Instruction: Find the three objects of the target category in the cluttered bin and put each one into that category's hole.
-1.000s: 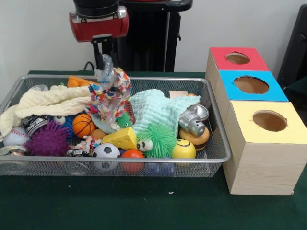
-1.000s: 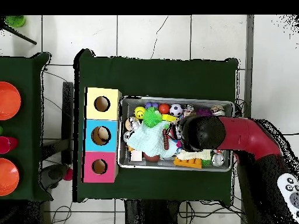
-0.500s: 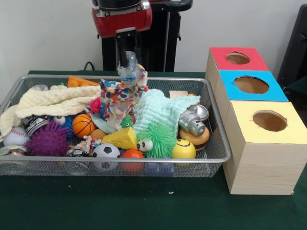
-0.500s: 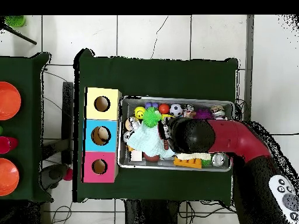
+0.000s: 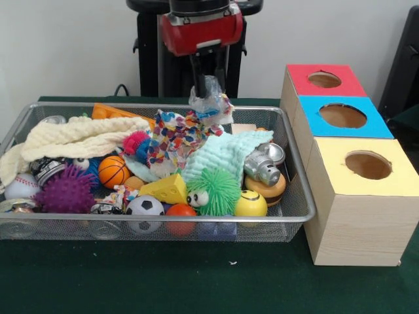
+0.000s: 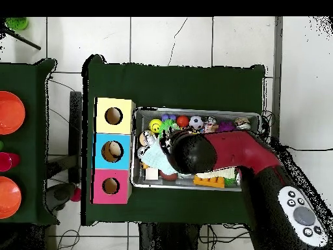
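A wrapper is what we have in hand: our gripper [image 5: 208,88] is clenched on the clear top of a confetti-patterned wrapper [image 5: 182,133], and a bit of clear crinkly wrap bunches just under the fingers [image 5: 196,69]. Taking the wire bin [image 5: 298,196] as our landmark, the patterned wrapper hangs above the bin's middle, toward its back rim, with its lower end draped on the mint knitted cloth [image 5: 226,152] and touching a small pink fuzzy toy [image 5: 133,142]. A cream knitted cloth [image 5: 72,137] lies along the bin's back left, and balls, a yellow wedge [image 5: 167,188], a green spiky toy [image 5: 216,190] and a metal can [image 5: 262,167] crowd the bin's front. Right of the bin, on the green counter [image 5: 196,281], stands the wooden box with red [image 5: 324,79], blue [image 5: 342,115] and yellow [image 5: 368,164] holes. From overhead the arm [image 6: 221,150] covers the bin's middle.

We judge the patterned wrapper light, limp and not fragile. It will sag and swing, and its trailing end may snag the mint cloth or drag small toys along. A pinch at a corner or bunched fold suits it, though the slick wrap could let it slip. Fed into a hole, it would go best hanging end first.
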Controlling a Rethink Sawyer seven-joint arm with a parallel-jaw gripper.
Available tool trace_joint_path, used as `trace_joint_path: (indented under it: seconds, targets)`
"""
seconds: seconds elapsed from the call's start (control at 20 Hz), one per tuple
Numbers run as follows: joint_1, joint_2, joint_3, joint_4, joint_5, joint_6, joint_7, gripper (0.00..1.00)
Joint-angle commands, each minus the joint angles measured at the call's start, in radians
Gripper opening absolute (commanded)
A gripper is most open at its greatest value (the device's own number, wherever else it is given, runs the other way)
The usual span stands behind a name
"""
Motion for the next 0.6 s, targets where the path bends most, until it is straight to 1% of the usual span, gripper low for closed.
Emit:
trace_joint_path:
  seconds: [0.05, 0.25, 0.4, 0.55, 0.6]
  targets:
    - [0.032, 0.036, 0.104, 0.035, -0.115, -0.008, -0.218, 0.0]
    - [0.069, 0.047, 0.11, 0.022, -0.142, 0.023, -0.192, 0.0]
    - [0.088, 0.049, 0.127, 0.019, -0.15, 0.023, -0.181, 0.0]
    - [0.099, 0.055, 0.146, 0.02, -0.168, 0.007, -0.185, 0.0]
    - [0.101, 0.059, 0.161, 0.018, -0.178, 0.003, -0.201, 0.0]
